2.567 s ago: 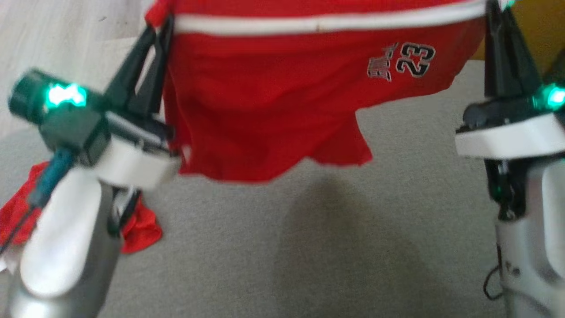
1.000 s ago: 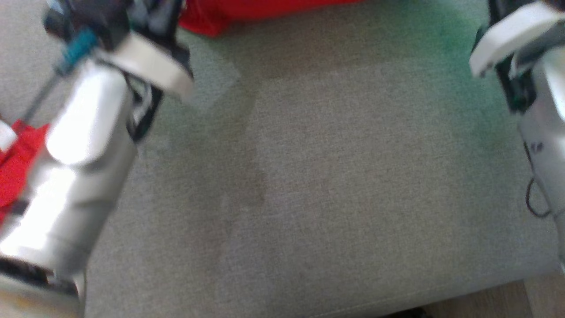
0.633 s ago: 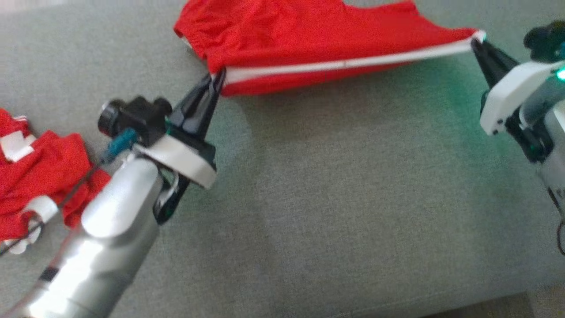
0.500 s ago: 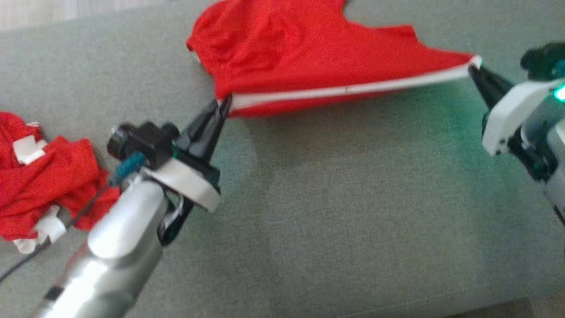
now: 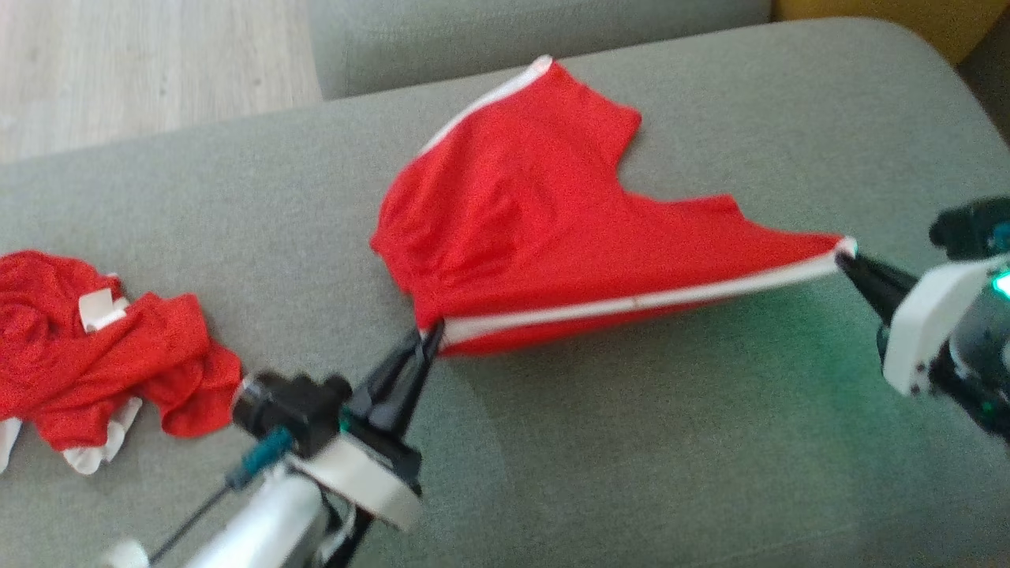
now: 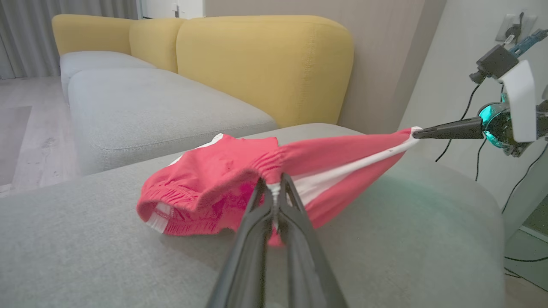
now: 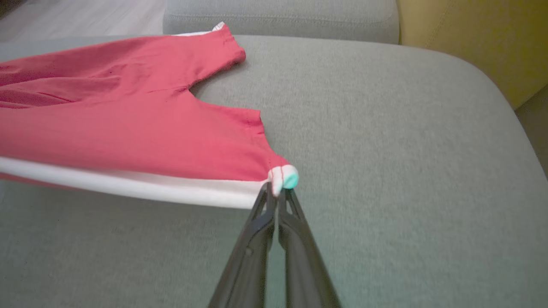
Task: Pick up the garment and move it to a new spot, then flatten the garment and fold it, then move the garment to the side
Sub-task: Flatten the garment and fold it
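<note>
Presently both hands are clenched. Left hand (image 5: 430, 335): fingertips pinched tight on the near-left corner of the red garment (image 5: 536, 213), where the gathered elastic band meets the white side stripe (image 5: 631, 304). Right hand (image 5: 843, 257): tips likewise nipped shut on the other end of that stripe, at a leg-hem corner, with a green glow from its wrist on the cloth. The stripe runs as a taut straight line from one hand to the other, lifted just clear of the grey sofa seat (image 5: 671, 442). The rest of the garment, a pair of shorts, slopes away from the hands and lies on the middle of the seat. One leg reaches toward the far edge, with a white stripe of its own down its left side. Fabric bunches a little behind the left tips. A second red heap (image 5: 158, 355) lies crumpled near the seat's left edge, apart from the left hand. The white patch (image 5: 99, 309) on it is too blurred to read. A yellow backrest (image 6: 265, 64) stands beyond the far-right corner.
</note>
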You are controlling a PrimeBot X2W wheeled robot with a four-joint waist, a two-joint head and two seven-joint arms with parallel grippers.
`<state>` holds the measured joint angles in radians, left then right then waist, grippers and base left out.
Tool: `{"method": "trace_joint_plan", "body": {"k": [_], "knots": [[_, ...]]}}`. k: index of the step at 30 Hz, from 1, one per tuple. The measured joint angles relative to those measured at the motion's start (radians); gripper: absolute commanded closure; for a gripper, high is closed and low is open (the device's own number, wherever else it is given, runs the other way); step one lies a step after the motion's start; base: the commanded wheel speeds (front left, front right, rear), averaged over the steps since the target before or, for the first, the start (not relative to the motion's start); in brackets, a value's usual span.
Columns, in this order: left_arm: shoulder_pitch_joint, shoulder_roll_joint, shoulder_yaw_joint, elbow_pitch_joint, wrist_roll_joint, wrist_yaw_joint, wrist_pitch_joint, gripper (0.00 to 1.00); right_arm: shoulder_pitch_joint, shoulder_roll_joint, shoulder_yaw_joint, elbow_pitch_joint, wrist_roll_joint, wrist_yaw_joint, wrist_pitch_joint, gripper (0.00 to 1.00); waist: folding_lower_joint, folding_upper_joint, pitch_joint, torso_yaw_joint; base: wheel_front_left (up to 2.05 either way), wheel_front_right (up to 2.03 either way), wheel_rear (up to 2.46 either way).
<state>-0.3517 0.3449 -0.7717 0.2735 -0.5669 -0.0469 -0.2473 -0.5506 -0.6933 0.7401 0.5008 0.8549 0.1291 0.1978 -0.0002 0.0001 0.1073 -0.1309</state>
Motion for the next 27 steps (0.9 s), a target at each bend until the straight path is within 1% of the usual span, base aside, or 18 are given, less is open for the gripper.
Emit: {"method": "trace_joint_plan", "body": {"k": [7, 10, 12, 17, 20, 24, 27], "knots": [[0.137, 0.022, -0.026, -0.161, -0.021, 0.058, 0.03, 1.0, 0.153, -0.063, -0.052, -0.108, 0.0, 0.0, 0.052, 1.0, 0.0001, 0.0, -0.061, -0.008, 0.0, 0.0, 0.0], [0.17, 0.028, -0.037, -0.212, -0.02, 0.082, 0.047, 1.0, 0.214, -0.07, -0.107, -0.14, -0.008, 0.0, 0.056, 1.0, -0.0001, 0.0, -0.068, -0.006, 0.0, 0.0, 0.0], [0.172, 0.03, -0.038, -0.228, -0.02, 0.091, 0.055, 1.0, 0.231, -0.07, -0.137, -0.156, -0.042, 0.0, 0.058, 1.0, 0.0002, 0.0, -0.063, -0.002, 0.0, 0.0, 0.0], [0.163, 0.033, -0.035, -0.248, -0.02, 0.098, 0.059, 1.0, 0.231, -0.067, -0.204, -0.195, -0.098, 0.0, 0.064, 1.0, 0.0002, 0.0, -0.039, 0.012, 0.0, 0.0, 0.0], [0.121, 0.032, -0.029, -0.248, -0.02, 0.099, 0.06, 1.0, 0.219, -0.057, -0.242, -0.218, -0.149, 0.0, 0.077, 1.0, 0.0002, 0.0, -0.011, 0.026, 0.0, 0.0, 0.0], [0.044, 0.023, -0.007, -0.232, -0.016, 0.098, 0.058, 1.0, 0.161, -0.042, -0.279, -0.241, -0.214, 0.0, 0.092, 1.0, 0.0003, 0.0, 0.034, 0.054, 0.0, 0.0, 0.0], [-0.008, 0.004, 0.0, -0.197, -0.014, 0.081, 0.05, 1.0, 0.103, -0.036, -0.301, -0.246, -0.253, 0.0, 0.103, 1.0, 0.0004, 0.0, 0.073, 0.08, 0.0, 0.0, 0.0]]}}
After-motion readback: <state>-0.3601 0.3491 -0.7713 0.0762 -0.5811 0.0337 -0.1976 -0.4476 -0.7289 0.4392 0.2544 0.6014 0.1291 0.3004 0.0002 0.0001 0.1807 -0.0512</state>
